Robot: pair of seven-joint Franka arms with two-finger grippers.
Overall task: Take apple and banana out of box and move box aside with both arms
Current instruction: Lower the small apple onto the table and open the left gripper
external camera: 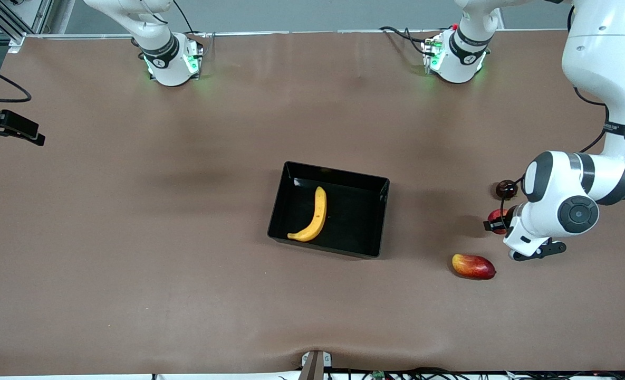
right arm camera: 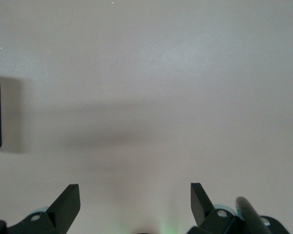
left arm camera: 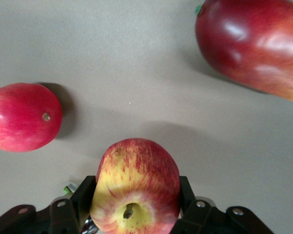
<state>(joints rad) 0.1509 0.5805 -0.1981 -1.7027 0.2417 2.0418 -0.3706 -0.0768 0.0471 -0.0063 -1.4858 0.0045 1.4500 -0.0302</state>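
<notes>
Gripping apple (left arm camera: 135,187), left claw (left arm camera: 135,204)

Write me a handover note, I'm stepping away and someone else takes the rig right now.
Left gripper: shut on the apple, out of the box, at the left arm's end of the table among the mango and two other fruits.
Right gripper: open, holding nothing, over bare table.
Banana: lying in the box.
Done: apple out.
Left: release apple, remove banana, move box aside with both arms.
</notes>
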